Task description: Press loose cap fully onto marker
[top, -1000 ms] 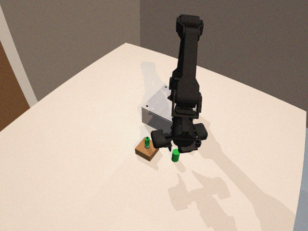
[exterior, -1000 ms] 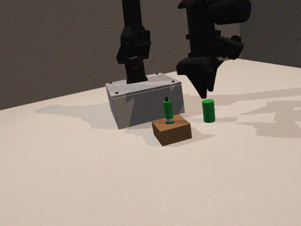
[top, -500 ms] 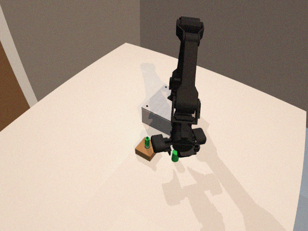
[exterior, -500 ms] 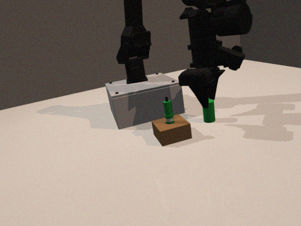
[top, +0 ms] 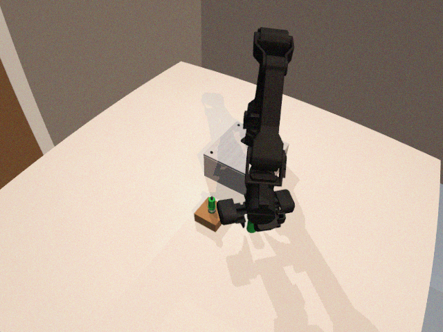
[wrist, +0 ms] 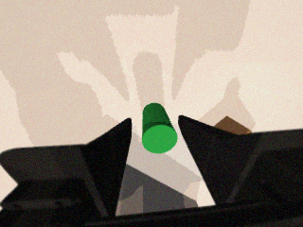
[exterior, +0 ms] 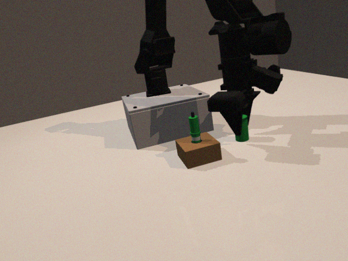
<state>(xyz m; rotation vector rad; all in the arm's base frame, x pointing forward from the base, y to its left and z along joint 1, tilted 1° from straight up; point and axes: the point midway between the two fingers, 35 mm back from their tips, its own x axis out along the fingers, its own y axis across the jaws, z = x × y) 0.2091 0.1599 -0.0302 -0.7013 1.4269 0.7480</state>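
The green cap (top: 251, 227) (exterior: 242, 134) (wrist: 158, 131) stands upright on the table, right of the holder block. My gripper (exterior: 240, 129) (wrist: 154, 120) is lowered over the cap, pointing down. Its fingers are open, one on each side of the cap, and the wrist view shows a gap on both sides. The green marker (top: 212, 205) (exterior: 194, 128) stands upright in the brown holder block (top: 205, 221) (exterior: 200, 154), its dark tip bare. A corner of the block (wrist: 232, 126) shows past my right finger in the wrist view.
The grey base box (top: 219, 167) (exterior: 157, 123) of my arm stands just behind the holder block. The arm's links rise above it and lean over the cap. The table edges are far off.
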